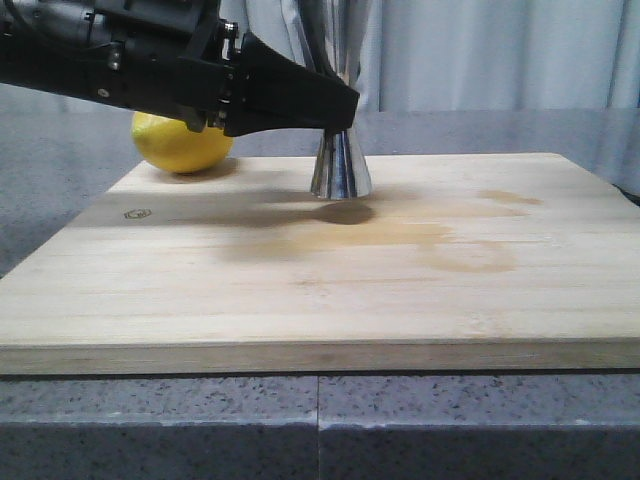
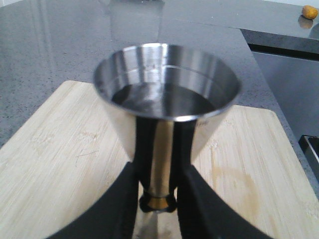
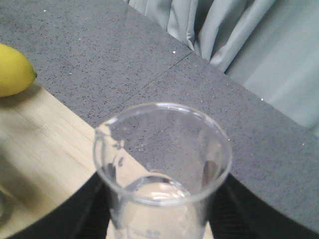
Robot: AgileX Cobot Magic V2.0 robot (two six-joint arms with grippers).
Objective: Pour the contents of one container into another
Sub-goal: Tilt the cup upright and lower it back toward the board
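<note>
Steel jigger (image 1: 340, 165) upright just above cutting board (image 1: 300, 290), left pincer (image 2: 158, 199) pinching narrow waist; rigid, slick, top-heavy with liquid. Glass beaker (image 3: 162, 169) clamped in right pincer, above counter; fragile, slippery, best held mid-wall.

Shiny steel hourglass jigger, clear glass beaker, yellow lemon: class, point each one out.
Shiny steel hourglass jigger (image 1: 341, 168): front view, on its lower cone.
Clear glass beaker (image 3: 162, 199): right wrist view, on its near wall.
Yellow lemon (image 1: 180, 145): front view, on its rind.
</note>
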